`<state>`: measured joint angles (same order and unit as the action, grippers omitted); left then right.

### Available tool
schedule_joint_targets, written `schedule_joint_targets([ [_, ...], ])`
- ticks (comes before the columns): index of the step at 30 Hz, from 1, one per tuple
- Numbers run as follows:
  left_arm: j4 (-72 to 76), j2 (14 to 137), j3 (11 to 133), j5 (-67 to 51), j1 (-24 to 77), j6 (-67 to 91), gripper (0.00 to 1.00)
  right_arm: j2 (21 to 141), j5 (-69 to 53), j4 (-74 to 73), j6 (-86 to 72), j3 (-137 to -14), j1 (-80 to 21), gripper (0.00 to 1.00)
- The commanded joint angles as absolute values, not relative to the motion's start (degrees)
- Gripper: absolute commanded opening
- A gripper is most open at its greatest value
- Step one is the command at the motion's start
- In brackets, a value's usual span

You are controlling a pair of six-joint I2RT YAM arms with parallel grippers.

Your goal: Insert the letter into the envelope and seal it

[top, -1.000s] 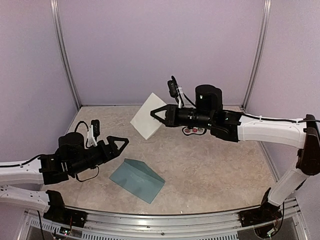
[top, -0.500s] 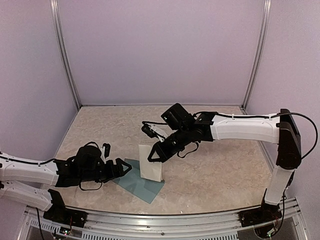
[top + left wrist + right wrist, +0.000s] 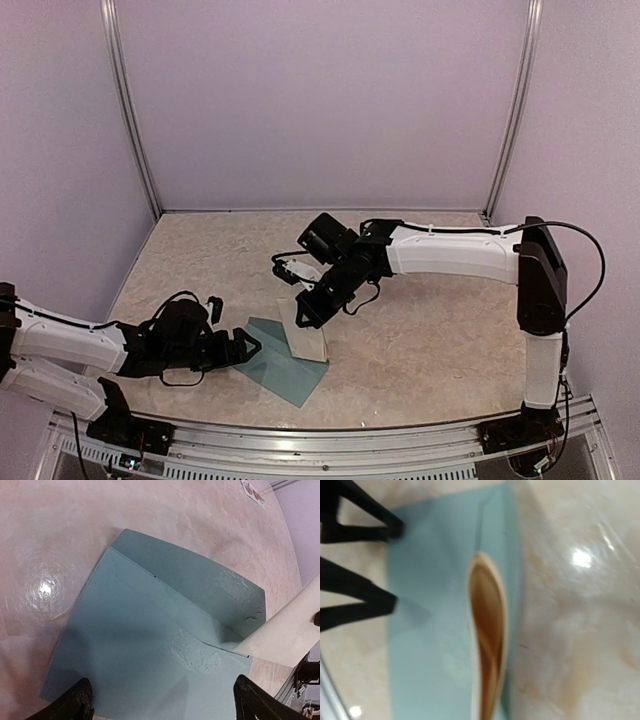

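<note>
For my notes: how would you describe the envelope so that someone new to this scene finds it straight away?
On the marbled beige table, look near the front edge, just ahead of the open left gripper. The envelope lies flat there. It is the only teal thing in the scene, whereas the letter that the right gripper holds against it is pale and curled.

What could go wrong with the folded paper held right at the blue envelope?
The letter bulges open in the shut right hand; its end could snag on the mouth of the envelope and crumple rather than slide in. The envelope lies loose on the table, and the open left hand is not gripping it, so a push might just shove it away.
</note>
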<state>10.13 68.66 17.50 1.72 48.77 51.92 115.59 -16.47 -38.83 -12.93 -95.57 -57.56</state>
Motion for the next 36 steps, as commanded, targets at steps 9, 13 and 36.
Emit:
schedule_joint_targets([
  [9, 13.7, 74.5, 16.6, 0.5, 45.3, 46.5, 0.94, 120.5, -8.8, -47.6, -11.1, -100.8, -55.9, 0.0],
  [13, 14.6, 75.9, 16.8, 0.4, 45.2, 46.1, 0.94, 121.8, -12.2, -49.2, -10.3, -100.3, -55.5, 0.0],
  [36, 11.0, 73.3, 22.7, 3.6, 50.0, 49.1, 0.95, 128.8, -26.3, -44.7, -15.4, -98.6, -55.0, 0.0],
])
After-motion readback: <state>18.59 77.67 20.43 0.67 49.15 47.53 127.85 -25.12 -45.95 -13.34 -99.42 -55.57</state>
